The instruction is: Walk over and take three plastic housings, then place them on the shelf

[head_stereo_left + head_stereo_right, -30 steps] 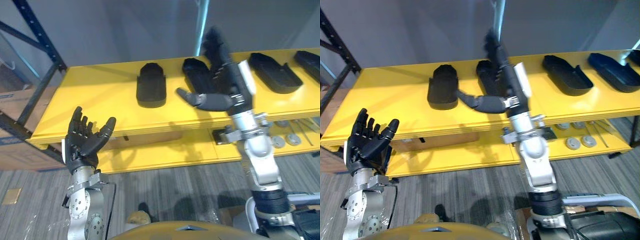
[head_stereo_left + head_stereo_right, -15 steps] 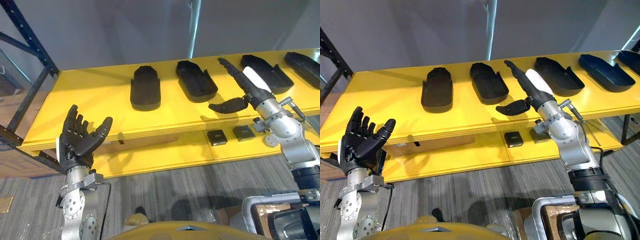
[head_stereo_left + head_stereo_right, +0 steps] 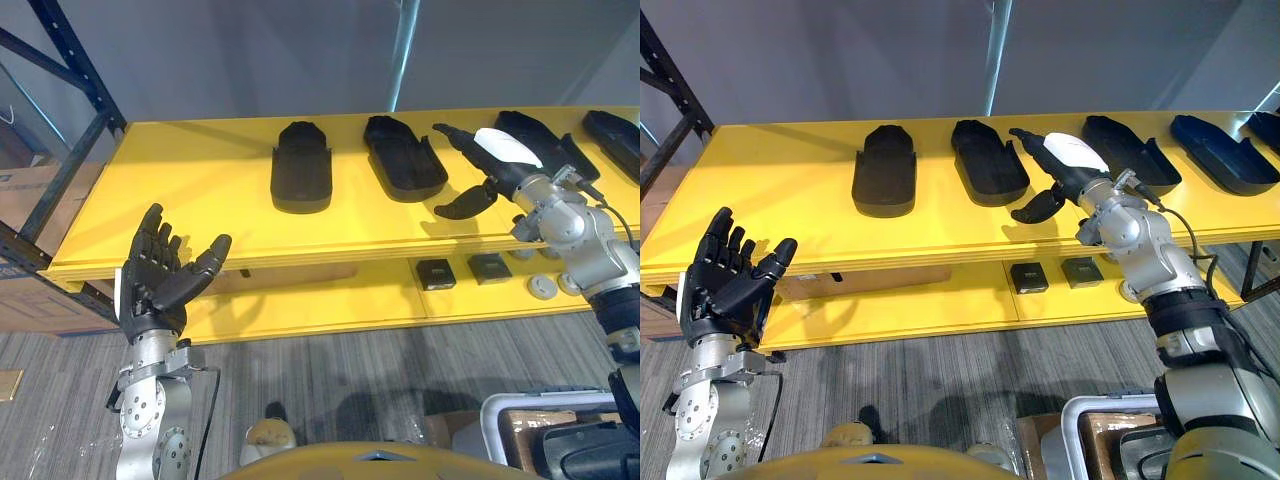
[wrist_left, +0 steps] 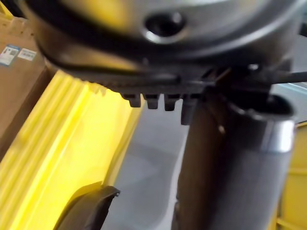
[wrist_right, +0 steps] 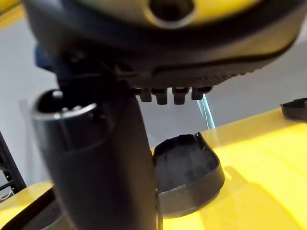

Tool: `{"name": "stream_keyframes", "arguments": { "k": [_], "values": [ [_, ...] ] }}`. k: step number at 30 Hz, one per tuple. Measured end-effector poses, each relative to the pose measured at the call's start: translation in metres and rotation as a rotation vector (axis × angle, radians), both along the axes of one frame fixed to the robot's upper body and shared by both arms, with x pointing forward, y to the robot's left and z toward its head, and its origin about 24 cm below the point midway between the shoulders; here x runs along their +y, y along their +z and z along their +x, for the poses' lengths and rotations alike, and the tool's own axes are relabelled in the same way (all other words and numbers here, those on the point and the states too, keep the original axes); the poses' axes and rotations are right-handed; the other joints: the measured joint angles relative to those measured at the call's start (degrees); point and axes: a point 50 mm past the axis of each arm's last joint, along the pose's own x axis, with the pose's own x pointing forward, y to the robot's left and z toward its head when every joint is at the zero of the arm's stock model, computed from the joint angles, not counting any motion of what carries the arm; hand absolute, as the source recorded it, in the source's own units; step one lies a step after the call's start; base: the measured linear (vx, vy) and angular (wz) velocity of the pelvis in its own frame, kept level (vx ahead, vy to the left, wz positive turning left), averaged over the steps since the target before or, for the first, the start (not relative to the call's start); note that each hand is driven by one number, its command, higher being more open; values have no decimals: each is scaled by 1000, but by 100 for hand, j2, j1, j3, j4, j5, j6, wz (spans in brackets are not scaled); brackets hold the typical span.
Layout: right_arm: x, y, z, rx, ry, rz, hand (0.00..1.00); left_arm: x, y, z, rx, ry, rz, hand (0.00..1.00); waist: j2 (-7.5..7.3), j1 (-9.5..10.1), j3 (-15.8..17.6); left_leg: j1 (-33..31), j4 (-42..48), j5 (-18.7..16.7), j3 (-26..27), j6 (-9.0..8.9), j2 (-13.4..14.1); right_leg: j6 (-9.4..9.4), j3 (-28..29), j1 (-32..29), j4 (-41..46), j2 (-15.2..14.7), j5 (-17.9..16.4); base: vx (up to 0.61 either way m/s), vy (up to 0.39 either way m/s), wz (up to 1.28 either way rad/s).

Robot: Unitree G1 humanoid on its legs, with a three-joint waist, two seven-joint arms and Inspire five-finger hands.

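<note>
Your right hand (image 3: 494, 174), fingers straight and empty, hovers at 2 o'clock over the yellow shelf (image 3: 180, 180), between two of the black plastic housings (image 3: 404, 157) lined up there, seemingly poised for a pick. Your left hand (image 3: 160, 278) waits at 8 o'clock, palm inward, relaxed, holding nothing.

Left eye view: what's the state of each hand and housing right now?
Left hand, open, empty, raised before the shelf.
Right hand, open, empty, over the shelf.
Leftmost housing, lying flat on shelf, untouched.
Second housing, hollow side up, untouched.
Third housing, hollow up, beside right hand.
</note>
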Motion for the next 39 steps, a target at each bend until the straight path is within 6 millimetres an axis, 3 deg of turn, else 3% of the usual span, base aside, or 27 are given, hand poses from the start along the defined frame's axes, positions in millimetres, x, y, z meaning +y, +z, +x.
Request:
{"name": "stream_keyframes", "arguments": {
  "k": [8, 16, 17, 21, 25, 31, 39],
  "values": [
    [-4, -9, 11, 103, -24, -46, 100, 0, 3, 4, -18, -4, 2, 100, 39, 137, 371, -68, 20, 34, -124, 8, -19, -54, -110, -154, 301, -134, -153, -39, 14, 8],
    [-5, 19, 26, 65, -48, -60, 100, 4, 10, 9, -62, 7, -12, 100, 147, 184, 720, -367, 136, 118, -226, 71, -13, -96, -143, -472, 658, -224, -251, -7, -7, 3],
    [-5, 21, 27, 60, -50, -57, 0, 4, 10, 10, -65, 8, -21, 100, 147, 186, 753, -373, 146, 119, -226, 72, -11, -99, -145, -480, 684, -232, -257, 0, 0, 0],
    [-7, 38, 32, 21, -73, -50, 0, 4, 16, 15, -99, 9, -25, 100, 176, 189, 970, -416, 195, 121, -233, 79, -24, -112, -140, -628, 902, -325, -383, -30, 4, 1],
    [-4, 35, 33, 32, -61, -67, 0, 6, 16, 15, -98, 25, -28, 100, 204, 154, 1031, -432, 204, 126, -243, 74, -21, -138, -142, -689, 1029, -353, -458, -9, 0, 0],
    [-3, 61, 38, -77, -87, -56, 0, 5, 21, 19, -124, 27, -33, 100, 355, 175, 1231, -527, 205, 173, -291, 77, -34, -155, -180, -856, 1297, -441, -585, -26, -12, 4],
    [-3, 62, 38, -81, -91, -62, 0, 6, 23, 20, -141, 33, -26, 100, 341, 187, 1251, -542, 197, 192, -324, 80, -66, -150, -310, -859, 1387, -515, -612, 18, -9, 3]
  ]
}}
